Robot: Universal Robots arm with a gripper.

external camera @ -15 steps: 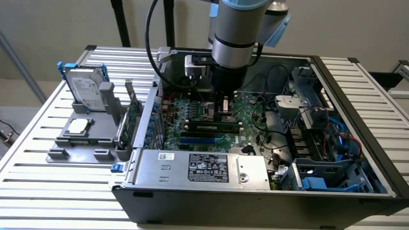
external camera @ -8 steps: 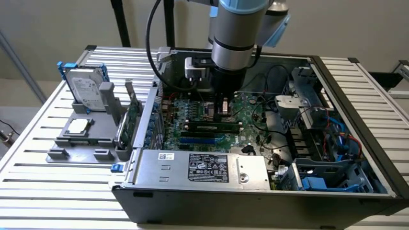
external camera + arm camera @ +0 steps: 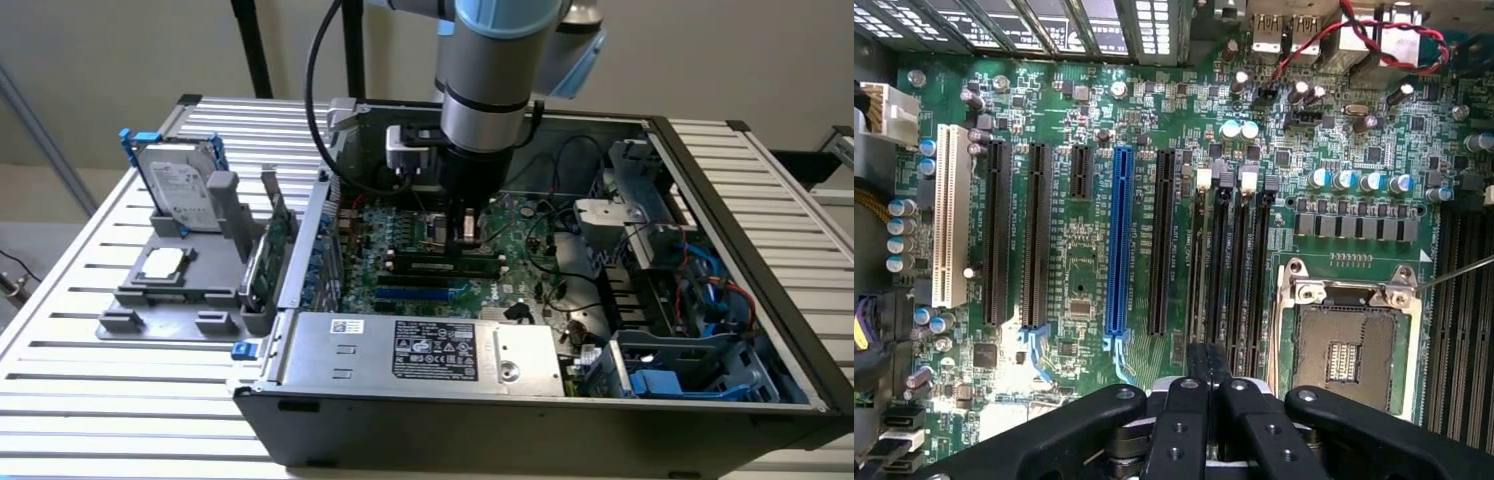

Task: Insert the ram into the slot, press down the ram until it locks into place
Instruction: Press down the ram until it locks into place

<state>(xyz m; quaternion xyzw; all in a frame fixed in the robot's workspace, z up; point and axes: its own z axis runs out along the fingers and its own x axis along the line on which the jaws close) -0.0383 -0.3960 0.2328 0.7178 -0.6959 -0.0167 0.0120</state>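
Note:
The ram [image 3: 434,264] is a thin green stick standing on edge along a black slot on the motherboard [image 3: 400,225], inside the open computer case. My gripper [image 3: 467,238] comes straight down onto its upper edge, near the middle of its length. In the wrist view the gripper [image 3: 1204,352] is shut, with its dark fingers [image 3: 1194,365] pressed together over the near ends of the parallel black slots [image 3: 1246,270]. From above the ram is edge-on beneath the fingers and hard to pick out.
A blue slot [image 3: 1119,240] and longer black card slots lie beside the memory slots, with the metal CPU socket [image 3: 1349,345] on the other side. The power supply [image 3: 427,350], cables and drive cage [image 3: 667,260] crowd the case. A hard drive [image 3: 180,185] stands in a grey fixture [image 3: 174,290] outside it.

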